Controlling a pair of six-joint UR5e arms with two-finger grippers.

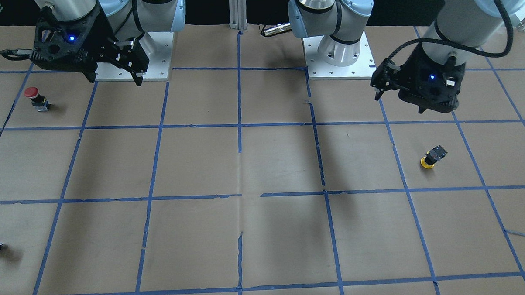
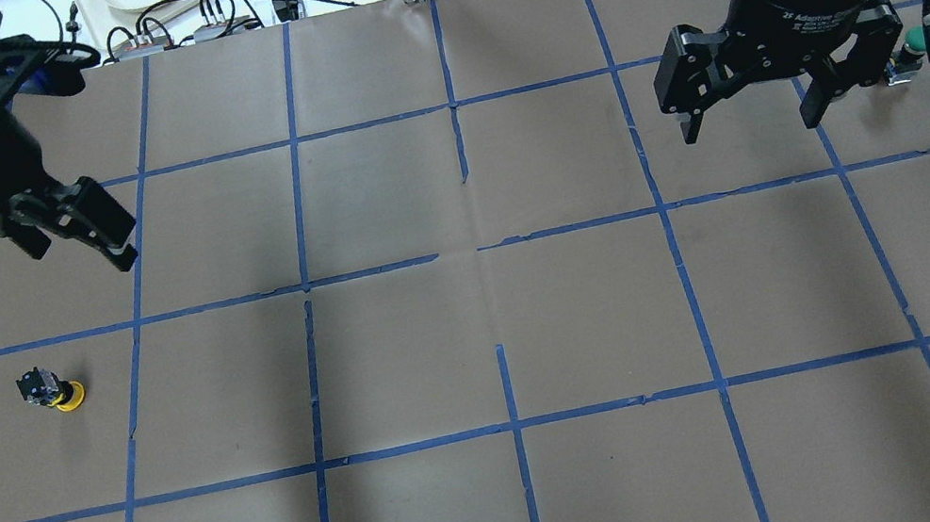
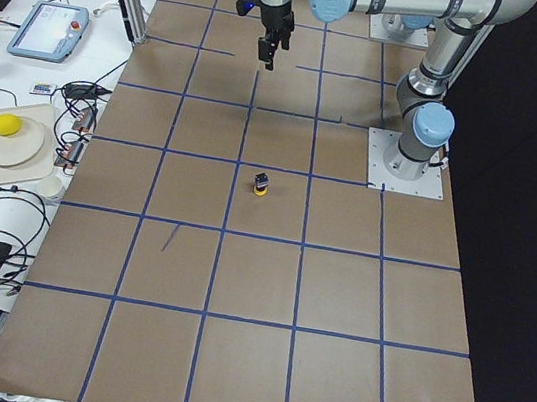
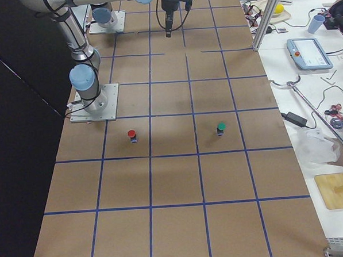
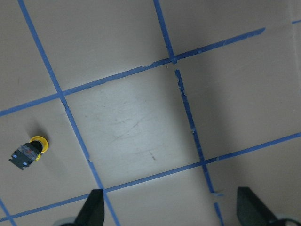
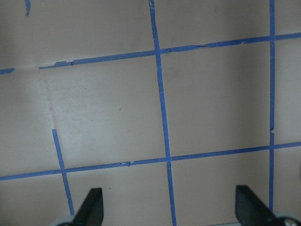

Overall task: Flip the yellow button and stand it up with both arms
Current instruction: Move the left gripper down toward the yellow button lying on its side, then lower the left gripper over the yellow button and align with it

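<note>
White print on the black body of the right gripper point(image 2: 750, 125), seen in the overhead view, reads "2F Adaptive". The word after it is too blurred to make out, and a smaller line beneath is illegible too.

The table point(image 2: 589, 315) is being watched steeply from behind the robot and from opposite, distantly from both ends. Paper under the left pincer point(image 5: 170, 207) and right pincer point(image 6: 169, 207) is being filmed closely; the yellow button point(image 5: 29, 151) near the left one is being shared with the overhead view.
</note>
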